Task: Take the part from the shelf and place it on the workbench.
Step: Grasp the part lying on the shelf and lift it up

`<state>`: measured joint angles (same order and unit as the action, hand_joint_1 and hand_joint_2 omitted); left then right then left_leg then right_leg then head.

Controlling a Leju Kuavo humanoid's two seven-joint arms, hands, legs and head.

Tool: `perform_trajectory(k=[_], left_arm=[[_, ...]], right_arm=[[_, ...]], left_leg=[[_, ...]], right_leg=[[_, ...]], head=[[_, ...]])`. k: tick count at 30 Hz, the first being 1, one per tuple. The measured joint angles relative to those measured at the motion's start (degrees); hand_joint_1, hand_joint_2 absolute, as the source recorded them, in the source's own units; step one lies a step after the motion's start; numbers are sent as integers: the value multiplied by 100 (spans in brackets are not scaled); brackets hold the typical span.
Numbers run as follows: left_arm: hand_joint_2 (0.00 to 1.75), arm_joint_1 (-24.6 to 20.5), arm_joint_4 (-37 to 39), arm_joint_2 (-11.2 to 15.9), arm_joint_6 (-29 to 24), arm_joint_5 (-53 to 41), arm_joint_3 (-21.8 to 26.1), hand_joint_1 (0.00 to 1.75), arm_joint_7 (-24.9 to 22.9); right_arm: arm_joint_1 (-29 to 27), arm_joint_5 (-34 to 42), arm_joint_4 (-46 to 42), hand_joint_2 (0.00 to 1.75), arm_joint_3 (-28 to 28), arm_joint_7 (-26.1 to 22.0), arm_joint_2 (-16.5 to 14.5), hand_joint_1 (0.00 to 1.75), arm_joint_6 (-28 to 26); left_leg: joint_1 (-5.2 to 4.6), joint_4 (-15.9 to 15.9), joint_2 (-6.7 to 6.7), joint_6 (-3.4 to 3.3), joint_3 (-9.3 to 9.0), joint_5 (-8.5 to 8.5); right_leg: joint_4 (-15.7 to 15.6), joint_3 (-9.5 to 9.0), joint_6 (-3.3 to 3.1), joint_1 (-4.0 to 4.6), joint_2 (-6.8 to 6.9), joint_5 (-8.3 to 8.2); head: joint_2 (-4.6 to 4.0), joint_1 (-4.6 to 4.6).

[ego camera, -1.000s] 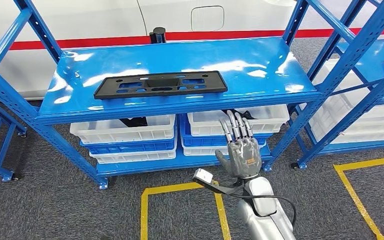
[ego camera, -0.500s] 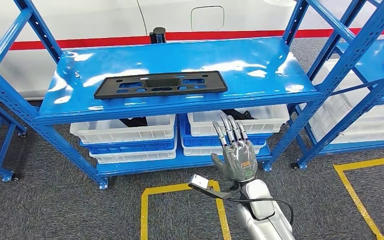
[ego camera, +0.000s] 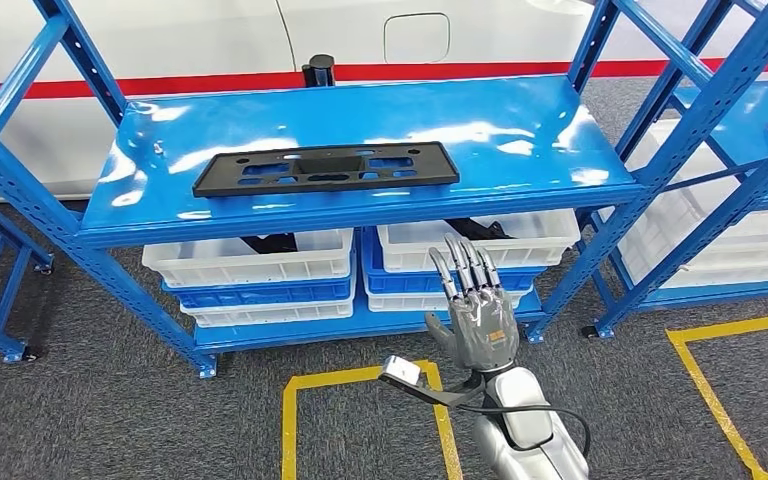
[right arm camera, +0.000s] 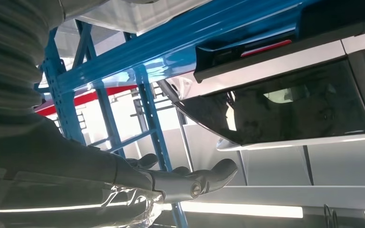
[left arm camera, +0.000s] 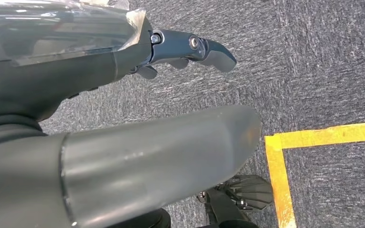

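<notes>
While head view frames part, left hand empty-fingered over floor; right hand spread, empty.

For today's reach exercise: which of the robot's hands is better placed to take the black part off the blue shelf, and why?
Probably the right hand: raised with fingers spread, just below the shelf holding the black part. The left hand hangs over the floor.

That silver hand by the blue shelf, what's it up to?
It belongs to a humanoid robot meant to fetch the flat black part from the top of the blue shelf. At this moment the right hand is raised in front of the shelf, fingers spread and holding nothing, below the top board and apart from the part. The left hand hangs over the grey floor, holding nothing.
</notes>
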<state>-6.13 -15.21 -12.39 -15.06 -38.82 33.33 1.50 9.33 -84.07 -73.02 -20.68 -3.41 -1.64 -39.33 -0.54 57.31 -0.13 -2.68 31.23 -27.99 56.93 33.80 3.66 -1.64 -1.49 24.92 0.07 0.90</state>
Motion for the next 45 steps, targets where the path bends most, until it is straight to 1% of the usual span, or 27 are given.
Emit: perform_trajectory(k=[2, 5, 6, 7, 8, 10, 11, 13, 16, 18, 20, 21, 22, 23, 25, 26, 28, 32, 33, 35, 37, 38, 39, 40, 41, 43, 45], left_arm=[[0, -9, -1, -8, -1, 3, -2, 0, 4], [0, -11, -2, -29, 0, -19, -7, 0, 7], [0, -9, -2, -37, 1, -35, -10, 0, 5], [0, -7, -2, -41, 2, -50, -14, 0, 1], [0, -6, -2, -45, 3, -62, -20, 0, -3], [0, -6, -3, -52, 4, -74, -33, 0, -11], [0, -10, -3, -54, 5, -80, -39, 0, -13], [0, -16, -4, -54, 5, -89, -51, 0, -15], [0, -25, -9, -56, 3, -92, -73, 0, -28], [0, -40, -15, -58, 3, -99, -85, 0, -46], [0, -41, -18, -60, 2, -106, -89, 0, -68], [0, -32, -20, -60, 1, -107, -89, 0, -76], [0, -23, -21, -58, 1, -107, -89, 0, -81], [0, -15, -23, -58, 1, -107, -89, 0, -85], [0, -11, -32, -57, 1, -107, -89, 0, -88], [0, -14, -37, -56, 0, -107, -88, 0, -89], [0, -23, -47, -57, -1, -103, -87, 0, -90], [0, -12, -59, -66, -1, -61, -87, 0, -103], [0, -12, -61, -70, 1, -57, -87, 0, -102], [0, -9, -63, -81, 6, -55, -87, 0, -102], [0, 7, -63, -86, 13, -54, -86, 0, -102], [0, 16, -63, -86, 16, -52, -86, 0, -102], [0, 22, -63, -88, 17, -49, -85, 0, -102], [0, 25, -63, -90, 18, -46, -85, 0, -102], [0, 24, -63, -90, 18, -42, -85, 0, -102], [0, 19, -64, -86, 18, -38, -85, 0, -102], [0, 20, -65, -84, 19, -25, -85, 0, -100]], right_arm=[[-9, -3, -43, 175, -2, 15, 2, 0, -1], [-72, -7, -92, 175, -8, 68, 17, 0, -1], [-113, -9, -108, 175, -9, 85, 28, 0, -1], [-154, -12, -127, 175, -9, 99, 40, 0, -1], [-188, -16, -150, 175, -9, 109, 52, 0, -1], [-223, -21, -201, 175, -10, 120, 67, 0, -1], [-236, -23, -223, 175, -11, 122, 68, 0, -1], [-266, -25, -256, 175, -11, 128, 73, 0, -1], [-300, -30, -288, 175, -7, 133, 83, 0, -1], [-300, -39, -303, 175, -4, 128, 78, 0, -1], [-303, -45, -306, 175, -3, 116, 72, 0, -1], [-306, -44, -306, 175, -4, 109, 70, 0, -1], [-309, -41, -306, 175, -4, 104, 70, 0, -1], [-310, -38, -306, 175, -3, 99, 70, 0, -1], [-309, -33, -306, 175, -2, 94, 64, 0, -1], [-306, -34, -306, 175, -2, 92, 60, 0, -1], [-297, -42, -306, 175, -3, 86, 47, 0, -1], [-267, -75, -306, 175, -9, 81, 33, 0, -1], [-245, -92, -306, 175, -11, 81, 32, 0, -1], [-218, -131, -305, 175, -15, 82, 32, 0, -1], [-220, -156, -299, 175, -18, 83, 36, 0, -1], [-219, -161, -296, 175, -19, 83, 39, 0, -1], [-214, -160, -294, 175, -20, 83, 41, 0, -1], [-206, -156, -293, 175, -20, 82, 44, 0, -1], [-199, -152, -289, 175, -22, 81, 44, 0, -1], [-185, -146, -279, 175, -26, 76, 42, 0, -1], [-173, -143, -270, 175, -26, 73, 40, 0, -1]], left_leg=[[44, -55, 20, -56, -30, 28], [69, -68, 45, -80, -40, 35], [71, -67, 48, -73, -42, 28], [77, -65, 46, -60, -50, 17], [88, -62, 43, -38, -68, 0], [103, -55, 42, 34, -122, -56], [98, -48, 44, 78, -144, -91], [79, -49, 48, 150, -172, -140], [114, -19, 56, 239, -186, -218], [134, 400, 53, 285, 15, -421], [135, 1221, 46, 304, 482, -701], [135, 1560, 41, 305, 720, -763], [135, 1723, 35, 298, 879, -728], [134, 1635, 29, 280, 918, -559], [124, 921, 16, 208, 696, -39], [108, 541, 9, 172, 539, 143], [68, 164, 2, 124, 364, 216], [72, 3, -8, 29, 186, 174], [85, -20, -11, 3, 129, 166], [88, -31, -9, -36, 78, 123], [86, -30, -10, -46, 33, 68], [87, -29, -15, -41, -9, 32], [90, -29, -19, -29, -64, -9], [93, -30, -24, -11, -126, -55], [90, -28, -27, 17, -188, -103], [76, -29, -21, 84, -240, -180], [65, -11, -9, 145, -256, -214]], right_leg=[[251, 132, -5, 11, 38, 131], [1394, 706, -50, 15, 74, 567], [1674, 855, -37, 11, 76, 641], [1729, 894, -5, 5, 80, 622], [1522, 802, 43, -5, 90, 510], [697, 395, 132, -24, 144, 200], [346, 207, 131, -21, 161, 92], [95, 53, 35, 4, 167, 60], [104, 11, -132, 5, 130, 111], [96, -52, -228, -17, 118, 153], [97, -104, -301, 8, 117, 203], [97, -128, -325, 22, 110, 227], [97, -155, -339, 33, 99, 252], [97, -195, -342, 43, 82, 282], [93, -289, -322, 51, 52, 353], [90, -332, -298, 71, 42, 392], [74, -374, -235, 89, 33, 429], [241, -355, -102, 98, 61, 453], [459, -238, -97, 97, 70, 539], [1153, 198, -100, 92, 80, 774], [1649, 602, -72, 88, 82, 869], [1603, 662, -35, 84, 85, 780], [1328, 603, 20, 79, 92, 589], [913, 467, 76, 74, 106, 341], [531, 336, 87, 77, 129, 167], [131, 183, -25, 104, 176, 36], [115, 139, -180, 114, 181, 47]], head=[[0, 12], [0, 37], [0, 37], [0, 38], [0, 38], [0, 42], [0, 41], [0, 35], [0, 26], [0, 14], [0, 5], [0, 6], [0, 5], [0, 5], [0, 6], [0, 10], [0, 12], [0, 17], [0, 27], [0, 36], [0, 37], [0, 40], [0, 41], [0, 46], [0, 45], [0, 41], [0, 33]])
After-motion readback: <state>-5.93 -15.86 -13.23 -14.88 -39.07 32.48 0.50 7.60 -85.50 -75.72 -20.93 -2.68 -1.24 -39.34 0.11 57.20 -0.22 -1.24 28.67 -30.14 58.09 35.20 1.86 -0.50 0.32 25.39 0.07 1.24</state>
